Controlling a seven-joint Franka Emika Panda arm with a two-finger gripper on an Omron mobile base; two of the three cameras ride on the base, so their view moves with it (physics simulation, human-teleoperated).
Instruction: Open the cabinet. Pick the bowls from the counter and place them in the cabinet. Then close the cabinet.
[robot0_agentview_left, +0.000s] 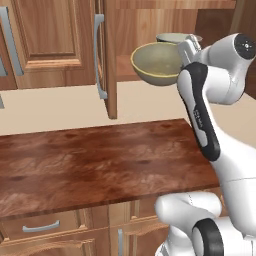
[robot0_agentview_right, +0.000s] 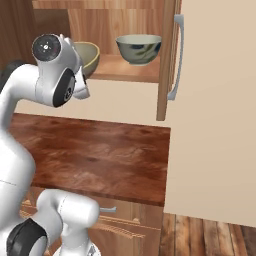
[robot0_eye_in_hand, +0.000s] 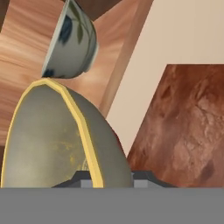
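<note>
Olive bowl (robot0_eye_in_hand: 57, 140), yellow rim, pinched at rim by gripper (robot0_eye_in_hand: 111, 177), at open cabinet (robot0_agentview_right: 165, 60) shelf. Right base view shows grey-green bowl (robot0_agentview_right: 138, 48), blue marks, sitting on shelf; counter (robot0_agentview_left: 95, 162) below.

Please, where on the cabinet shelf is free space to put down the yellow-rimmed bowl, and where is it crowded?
The shelf looks bare between the grey-green bowl and the beige bowl that the gripper holds by its rim. The right end is crowded: the grey-green bowl stands close to the open right door. The counter below is bare.
</note>
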